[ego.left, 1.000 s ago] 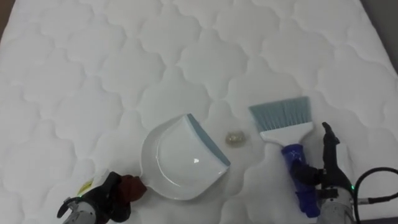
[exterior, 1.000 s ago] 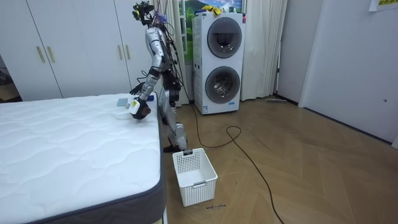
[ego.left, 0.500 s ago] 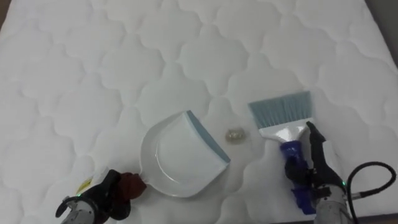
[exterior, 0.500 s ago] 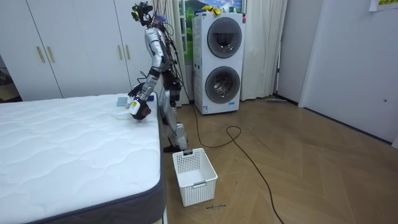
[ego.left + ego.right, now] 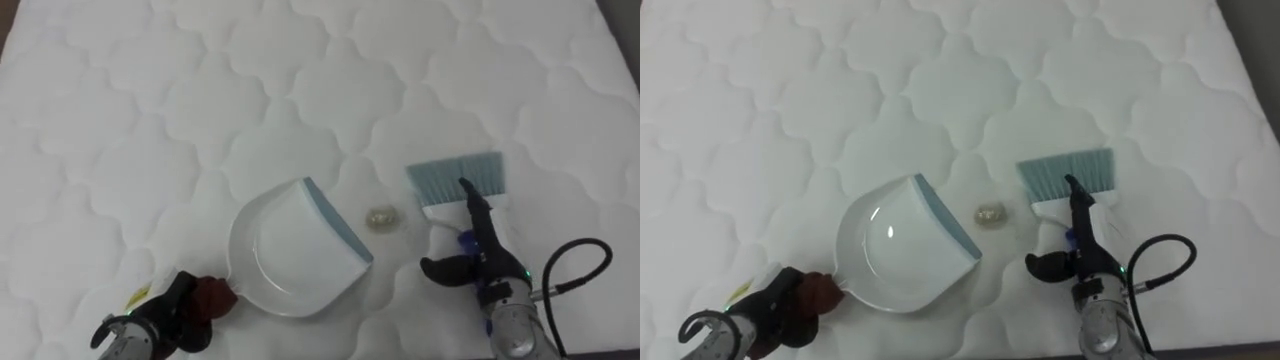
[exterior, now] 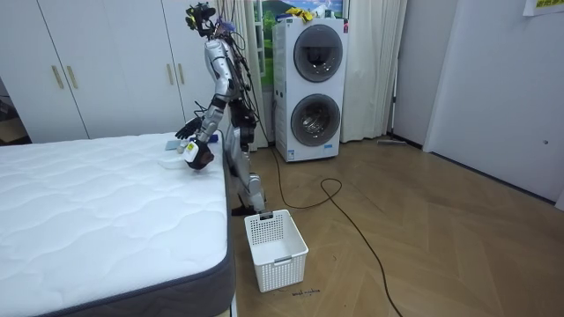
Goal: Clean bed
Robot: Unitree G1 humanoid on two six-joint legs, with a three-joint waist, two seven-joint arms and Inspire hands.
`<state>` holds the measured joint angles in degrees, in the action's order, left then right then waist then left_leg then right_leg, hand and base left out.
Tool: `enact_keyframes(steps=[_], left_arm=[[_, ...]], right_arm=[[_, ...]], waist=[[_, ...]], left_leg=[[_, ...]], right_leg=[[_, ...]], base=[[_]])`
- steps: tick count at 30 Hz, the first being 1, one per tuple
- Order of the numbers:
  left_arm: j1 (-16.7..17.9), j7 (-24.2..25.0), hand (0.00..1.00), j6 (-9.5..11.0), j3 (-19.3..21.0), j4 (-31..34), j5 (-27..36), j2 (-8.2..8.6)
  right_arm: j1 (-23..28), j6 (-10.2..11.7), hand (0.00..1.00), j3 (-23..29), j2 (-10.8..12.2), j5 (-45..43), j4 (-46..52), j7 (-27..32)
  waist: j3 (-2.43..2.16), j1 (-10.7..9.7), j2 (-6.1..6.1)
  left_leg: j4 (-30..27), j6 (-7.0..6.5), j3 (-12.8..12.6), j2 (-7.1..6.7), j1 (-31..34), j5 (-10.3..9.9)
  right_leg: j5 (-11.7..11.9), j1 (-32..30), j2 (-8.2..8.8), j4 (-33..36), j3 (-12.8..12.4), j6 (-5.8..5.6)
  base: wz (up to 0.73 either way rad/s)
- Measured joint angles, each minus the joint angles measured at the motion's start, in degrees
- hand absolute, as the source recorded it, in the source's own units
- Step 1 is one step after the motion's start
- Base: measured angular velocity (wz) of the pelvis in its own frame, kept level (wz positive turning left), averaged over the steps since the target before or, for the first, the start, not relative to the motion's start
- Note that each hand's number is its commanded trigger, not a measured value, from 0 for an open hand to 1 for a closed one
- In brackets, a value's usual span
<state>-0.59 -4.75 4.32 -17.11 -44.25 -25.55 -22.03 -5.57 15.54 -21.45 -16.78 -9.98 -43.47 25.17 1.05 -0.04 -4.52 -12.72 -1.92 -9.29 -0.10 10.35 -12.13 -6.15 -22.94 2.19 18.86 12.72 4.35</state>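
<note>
While the right hand [image 5: 476, 266] lies over the handle of the brush [image 5: 455, 180] with fingers straight and thumb spread, it grips nothing; whether the palm touches the handle cannot be told. The left hand [image 5: 165, 318] is curled round the dark red handle of the dustpan [image 5: 295, 250], whose grey-blue lip faces the right hand. Task item: one small pale scrap [image 5: 380, 218] on the mattress [image 5: 200, 90], between the two hands, just off the pan's lip and forward-left of the right hand, near the bristles. Risks, as judged: a loose closure on the brush would let it twist and flick the scrap past the lip; the lip may ride up on the soft quilting, so the scrap could slide beneath; a hard press would dent the surface and lodge the scrap in a seam. Clearance: open mattress lies ahead of both hands and off the left hand's outer side. The bed edge [image 5: 620, 45] runs close on the right hand's outer side, so an outward stroke could send debris to the floor. A white basket [image 6: 276, 249] stands on the floor, well apart on the left hand's side.
</note>
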Motion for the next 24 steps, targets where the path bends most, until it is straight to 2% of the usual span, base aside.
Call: enact_keyframes(steps=[5,10,24], left_arm=[[-0.3,0.7,1.00,0.0,0.5,0.4,-1.6,0.01],[-0.7,1.1,1.00,-0.2,0.7,0.4,-2.3,0.05],[-0.8,0.4,1.00,-0.4,0.8,0.0,-3.4,0.60]], right_arm=[[-0.1,0.0,0.00,0.3,-0.2,4.7,1.1,-4.2],[0.0,-0.2,0.00,0.4,-0.8,4.3,1.7,-6.4],[0.5,-0.7,0.00,0.3,-1.0,0.0,1.9,-5.5]], waist=[[-0.04,0.2,-0.03],[-0.04,0.1,-0.02],[-0.29,0.1,-0.03]], left_leg=[[-0.1,0.00,-0.4,0.05,0.0,0.0],[-0.1,0.00,-0.4,-0.09,0.1,0.0],[-0.5,0.00,0.0,-0.27,-0.2,0.0]], right_leg=[[-0.1,-0.3,0.12,0.7,0.0,0.06],[-0.1,-0.3,0.23,0.9,0.0,0.15],[-0.2,-0.1,0.49,1.2,0.0,0.15]], base=[[0.00],[0.00],[0.00]])
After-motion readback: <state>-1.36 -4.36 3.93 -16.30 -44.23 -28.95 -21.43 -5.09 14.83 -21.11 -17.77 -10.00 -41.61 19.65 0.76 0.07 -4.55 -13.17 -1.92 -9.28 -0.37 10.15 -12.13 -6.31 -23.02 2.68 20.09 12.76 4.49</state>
